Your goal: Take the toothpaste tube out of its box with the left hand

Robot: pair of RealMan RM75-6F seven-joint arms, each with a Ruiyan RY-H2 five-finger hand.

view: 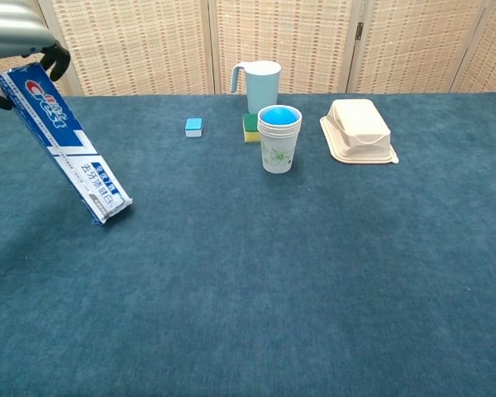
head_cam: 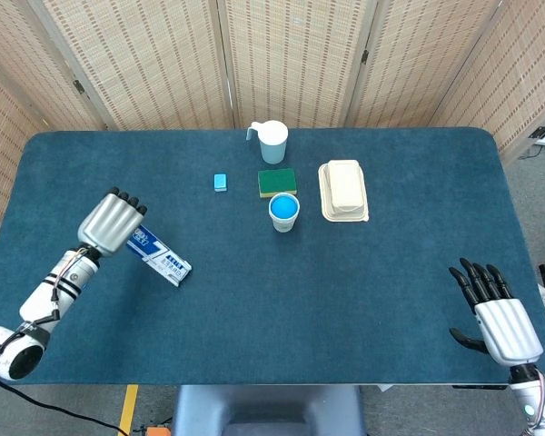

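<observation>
The blue and white toothpaste box [head_cam: 160, 258] [view: 70, 145] is tilted steeply, its lower end near or on the blue table. My left hand [head_cam: 112, 222] [view: 18, 25] grips the box's upper end, at the left of the table. No tube shows outside the box. My right hand [head_cam: 498, 319] hovers open at the table's near right corner, fingers spread, holding nothing; the chest view does not show it.
At the back centre stand a light blue pitcher [head_cam: 272, 142], a green sponge [head_cam: 277, 182], stacked paper cups [head_cam: 284, 212] [view: 279, 139], a cream lidded container [head_cam: 343, 190] and a small blue block [head_cam: 220, 182].
</observation>
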